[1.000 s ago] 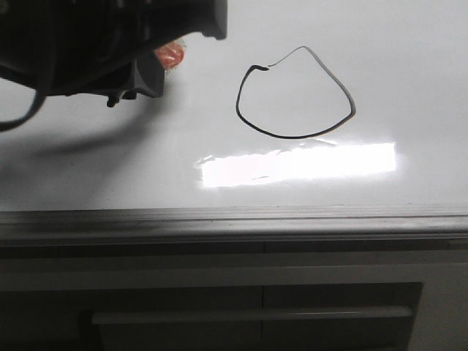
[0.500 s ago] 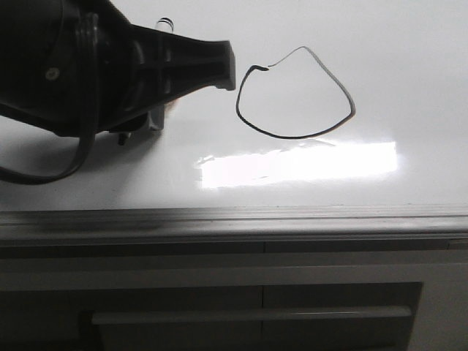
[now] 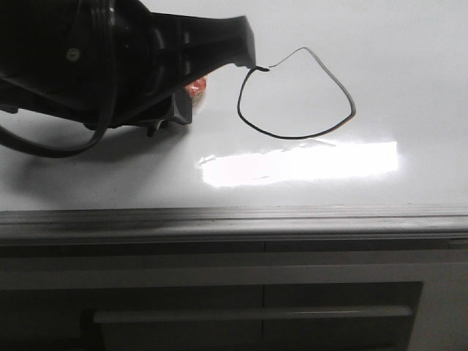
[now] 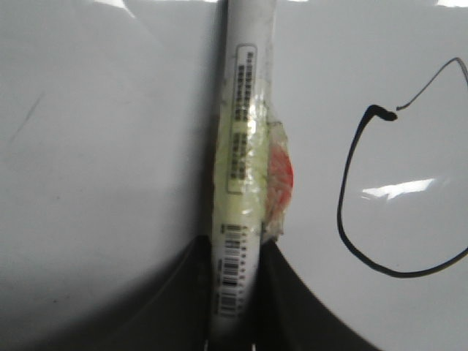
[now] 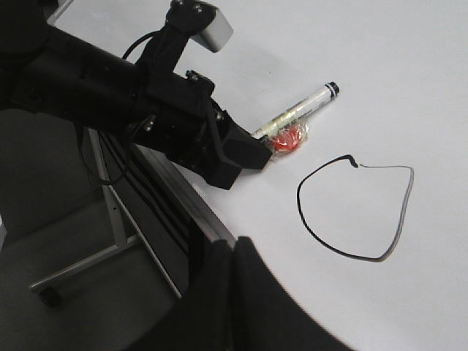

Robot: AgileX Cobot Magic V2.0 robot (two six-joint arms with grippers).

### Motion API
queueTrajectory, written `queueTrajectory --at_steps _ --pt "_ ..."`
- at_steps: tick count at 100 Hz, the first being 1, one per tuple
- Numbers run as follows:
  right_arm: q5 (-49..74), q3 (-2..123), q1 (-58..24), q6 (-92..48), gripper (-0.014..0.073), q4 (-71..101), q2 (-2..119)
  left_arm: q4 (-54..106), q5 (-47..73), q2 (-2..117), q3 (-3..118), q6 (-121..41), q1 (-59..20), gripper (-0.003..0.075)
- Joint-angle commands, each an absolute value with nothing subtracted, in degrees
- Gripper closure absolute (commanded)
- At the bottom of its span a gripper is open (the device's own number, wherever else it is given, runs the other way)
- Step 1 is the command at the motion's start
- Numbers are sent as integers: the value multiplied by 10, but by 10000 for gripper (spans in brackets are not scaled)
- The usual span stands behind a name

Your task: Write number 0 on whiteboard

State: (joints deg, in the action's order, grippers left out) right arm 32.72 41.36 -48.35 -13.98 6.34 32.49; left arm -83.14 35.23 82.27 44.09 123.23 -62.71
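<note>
The number 0 is a thin black lopsided loop on the glossy whiteboard. It also shows in the left wrist view and the right wrist view. My left gripper is shut on a white labelled marker with a red-orange tape lump. In the right wrist view the marker points away over the board, left of the loop and apart from it. In the front view the left gripper sits just left of the loop and hides the marker. My right gripper is shut and empty over the board's edge.
A grey metal edge rail runs along the board's near side, with a bright rectangular glare just behind it. Below is a cabinet front with a long handle. A metal stand leg with a caster stands on the floor beside the board.
My left arm has swung right towards the loop's upper left end and sits lower, with the marker still in its grip. The loop is unchanged.
</note>
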Motion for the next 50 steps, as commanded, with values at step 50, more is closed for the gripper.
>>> queueTrajectory --at_steps 50 --pt "288 427 -479 -140 663 67 326 -831 350 823 446 1239 -565 739"
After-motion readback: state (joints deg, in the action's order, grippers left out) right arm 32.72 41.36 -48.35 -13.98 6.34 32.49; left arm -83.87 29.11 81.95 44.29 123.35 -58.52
